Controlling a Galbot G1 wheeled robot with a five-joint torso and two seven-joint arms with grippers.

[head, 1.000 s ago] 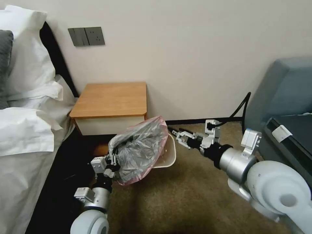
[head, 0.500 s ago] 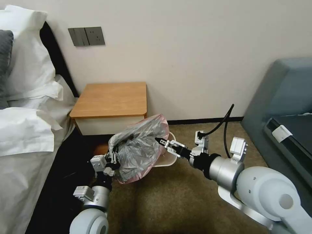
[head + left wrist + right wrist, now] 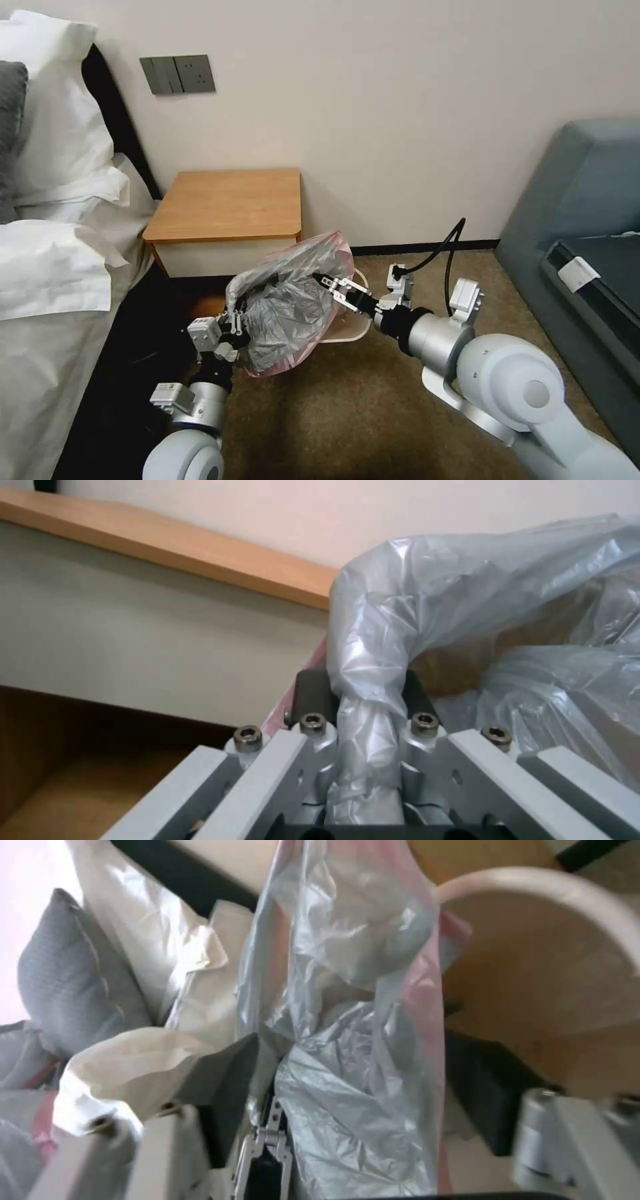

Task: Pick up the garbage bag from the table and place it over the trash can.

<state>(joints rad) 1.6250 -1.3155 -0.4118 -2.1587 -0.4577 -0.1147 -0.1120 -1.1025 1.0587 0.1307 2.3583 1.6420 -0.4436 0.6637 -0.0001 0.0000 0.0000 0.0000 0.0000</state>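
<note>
Crinkly silvery-grey translucent plastic garbage bag [image 3: 290, 310] with a pink-red edge hangs in the air before the front edge of the orange-brown wooden desk [image 3: 227, 203], draped over the mouth of the cream-white plastic trash can [image 3: 350, 330] on the carpet, likely so its opening can be spread. The left gripper [image 3: 363, 715] is clamped on a bunched fold at the bag's near side. The right gripper [image 3: 325, 280] reaches in from the can's side, jaws widely parted about the bag's film.
</note>
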